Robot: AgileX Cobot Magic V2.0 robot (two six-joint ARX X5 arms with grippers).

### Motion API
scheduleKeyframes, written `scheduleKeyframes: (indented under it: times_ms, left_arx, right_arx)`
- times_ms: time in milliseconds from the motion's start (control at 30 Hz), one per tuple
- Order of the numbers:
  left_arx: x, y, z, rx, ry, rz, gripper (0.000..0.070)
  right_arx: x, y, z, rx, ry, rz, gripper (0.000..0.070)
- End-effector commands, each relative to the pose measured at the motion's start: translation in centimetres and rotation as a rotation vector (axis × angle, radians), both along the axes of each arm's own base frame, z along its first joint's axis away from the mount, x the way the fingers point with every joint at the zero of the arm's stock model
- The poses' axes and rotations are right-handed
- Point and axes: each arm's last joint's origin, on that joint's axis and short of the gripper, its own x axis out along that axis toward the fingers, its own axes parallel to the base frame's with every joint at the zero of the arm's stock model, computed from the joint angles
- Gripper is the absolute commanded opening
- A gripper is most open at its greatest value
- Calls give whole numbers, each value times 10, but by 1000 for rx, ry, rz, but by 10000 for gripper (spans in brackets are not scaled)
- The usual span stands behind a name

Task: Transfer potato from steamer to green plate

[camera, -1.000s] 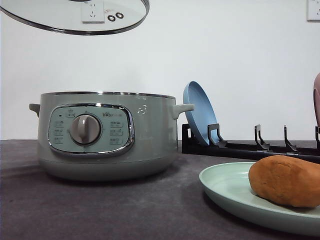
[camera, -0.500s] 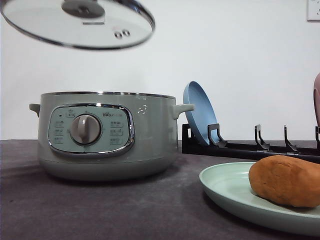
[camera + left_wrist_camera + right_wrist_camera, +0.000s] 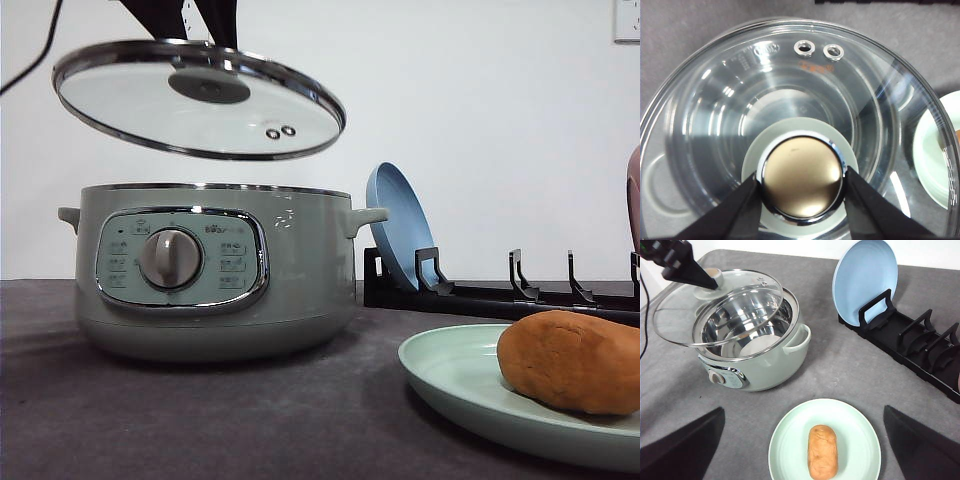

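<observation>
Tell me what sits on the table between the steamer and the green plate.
Nothing: in the right wrist view, only bare grey table separates the steamer from the green plate.

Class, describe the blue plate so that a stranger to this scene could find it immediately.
Start at the steamer, then look to the black dish rack to the right of it. The blue plate stands on edge in the rack's end slot, whereas the green plate lies flat, holding the potato.

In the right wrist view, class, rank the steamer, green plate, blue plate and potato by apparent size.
1. steamer
2. green plate, though it lies nearer the camera
3. blue plate, tilted in its rack, so the gap is unsure
4. potato
</observation>
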Motion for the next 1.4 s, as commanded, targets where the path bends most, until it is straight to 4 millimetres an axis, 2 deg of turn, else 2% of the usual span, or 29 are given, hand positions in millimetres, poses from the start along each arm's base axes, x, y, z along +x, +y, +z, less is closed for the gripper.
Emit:
scheduleKeyframes:
  times_ms: [0, 267, 700, 1000, 1367]
  left_arx:
    - [4, -4, 6, -19, -49, -24, 0]
    - [16, -13, -10, 2, -12, -30, 0]
    - [23, -17, -17, 6, -14, -38, 0]
    - [35, -24, -34, 32, 14, -38, 0]
    - [38, -24, -37, 62, 6, -46, 0]
  right_arx:
    - [-1, 0, 4, 11, -15, 0, 643]
    - [-1, 0, 4, 10, -15, -1, 643]
    - [-1, 0, 4, 9, -16, 0, 643]
    - [-1, 0, 4, 9, -15, 0, 643]
    - [-1, 0, 4, 9, -15, 0, 643]
